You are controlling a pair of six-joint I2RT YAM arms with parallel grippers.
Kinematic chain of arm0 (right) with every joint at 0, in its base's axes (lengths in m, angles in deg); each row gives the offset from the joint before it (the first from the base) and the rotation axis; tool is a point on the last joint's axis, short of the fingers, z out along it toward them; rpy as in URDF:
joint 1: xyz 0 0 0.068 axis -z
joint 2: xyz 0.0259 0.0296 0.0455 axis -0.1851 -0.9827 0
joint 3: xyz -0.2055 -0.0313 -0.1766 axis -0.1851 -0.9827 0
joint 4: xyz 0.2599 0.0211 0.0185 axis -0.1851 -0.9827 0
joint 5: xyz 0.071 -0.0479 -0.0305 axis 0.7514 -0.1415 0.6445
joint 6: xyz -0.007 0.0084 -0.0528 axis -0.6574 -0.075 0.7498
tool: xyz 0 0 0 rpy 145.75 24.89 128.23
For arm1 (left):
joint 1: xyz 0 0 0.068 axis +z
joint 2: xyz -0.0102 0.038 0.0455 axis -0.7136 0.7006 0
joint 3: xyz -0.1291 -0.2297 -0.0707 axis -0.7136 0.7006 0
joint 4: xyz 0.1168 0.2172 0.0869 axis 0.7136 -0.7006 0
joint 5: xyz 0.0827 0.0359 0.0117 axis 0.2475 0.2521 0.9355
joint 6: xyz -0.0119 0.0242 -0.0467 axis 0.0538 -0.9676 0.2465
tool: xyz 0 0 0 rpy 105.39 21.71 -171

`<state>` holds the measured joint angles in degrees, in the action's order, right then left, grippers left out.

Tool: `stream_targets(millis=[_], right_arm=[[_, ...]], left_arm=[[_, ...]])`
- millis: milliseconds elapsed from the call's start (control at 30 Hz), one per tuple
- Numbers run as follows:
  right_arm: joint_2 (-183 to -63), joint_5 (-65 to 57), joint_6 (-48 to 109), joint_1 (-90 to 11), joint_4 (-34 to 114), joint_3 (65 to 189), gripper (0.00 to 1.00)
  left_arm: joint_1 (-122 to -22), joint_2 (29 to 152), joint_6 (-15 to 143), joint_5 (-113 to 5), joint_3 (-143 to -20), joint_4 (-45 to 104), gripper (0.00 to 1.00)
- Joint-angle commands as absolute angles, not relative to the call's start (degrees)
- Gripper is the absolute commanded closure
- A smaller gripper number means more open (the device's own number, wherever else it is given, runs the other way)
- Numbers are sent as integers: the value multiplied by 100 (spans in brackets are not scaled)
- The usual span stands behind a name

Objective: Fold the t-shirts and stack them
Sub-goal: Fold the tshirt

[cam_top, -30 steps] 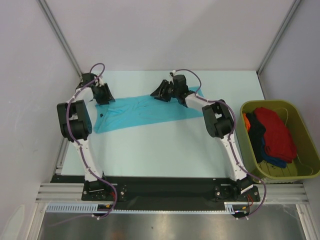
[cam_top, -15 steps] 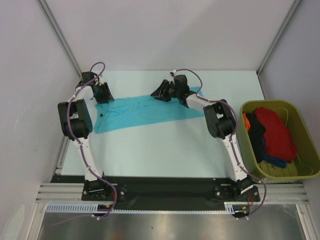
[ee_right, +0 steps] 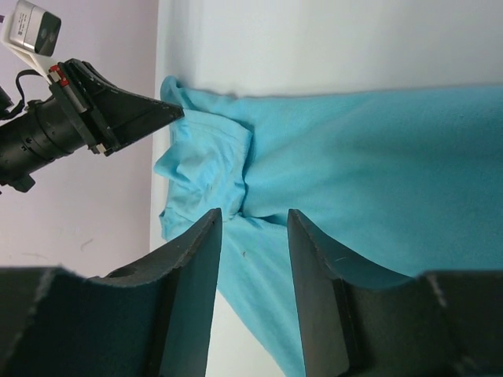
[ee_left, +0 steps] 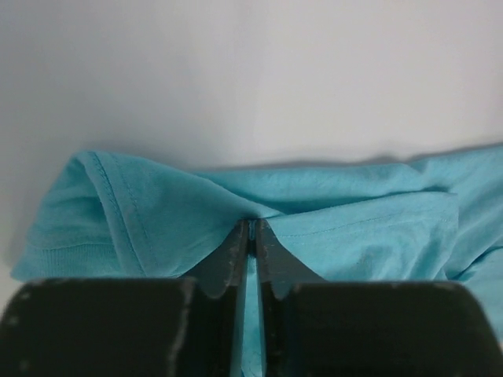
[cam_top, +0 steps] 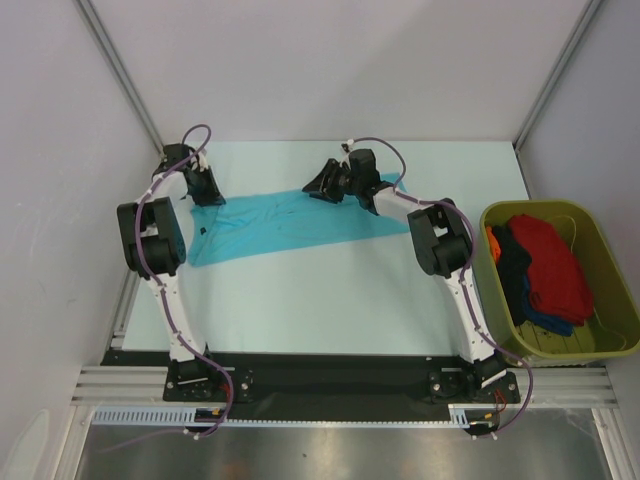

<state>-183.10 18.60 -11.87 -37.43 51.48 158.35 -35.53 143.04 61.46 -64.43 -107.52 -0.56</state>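
Observation:
A turquoise t-shirt (cam_top: 280, 225) lies spread across the far half of the table. My left gripper (cam_top: 210, 196) is at its far left corner, and in the left wrist view its jaws (ee_left: 253, 226) are shut on a pinched fold of that turquoise cloth (ee_left: 354, 228) by a sleeve hem. My right gripper (cam_top: 318, 186) hovers over the shirt's far edge near the middle, open, its fingers (ee_right: 253, 214) apart above the cloth (ee_right: 377, 157) with nothing between them. The right wrist view also shows the left gripper (ee_right: 161, 112) at the shirt's corner. Red (cam_top: 552, 262), dark blue and orange t-shirts lie piled in the tub.
An olive-green plastic tub (cam_top: 612, 268) stands at the table's right edge. White walls with metal posts close in the table at the back and both sides. A black rail (cam_top: 320, 372) with both arm bases runs along the near edge.
The left gripper's jaws have closed on the turquoise t-shirt's corner and the arm has barely moved. The right arm has barely moved.

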Motion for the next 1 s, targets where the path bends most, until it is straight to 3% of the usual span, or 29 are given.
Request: stream_targets(millis=[0, 67, 800, 967], right_arm=[[-17893, 1932, -1133, -3747, 5236, 15834, 56], [-17876, 1941, -1142, -3765, 5201, 15834, 56], [-18218, 1993, -1300, -4107, 5131, 16343, 57], [-18525, 2125, -1142, -4239, 4990, 16834, 51]], left_arm=[[-3603, 13763, 6104, -6526, -10830, 158, 91], [-3630, 13578, 6121, -6474, -10663, 246, 99], [-3893, 11583, 6297, -6702, -8501, 703, 99], [-3929, 11178, 6367, -6641, -7868, 879, 98]])
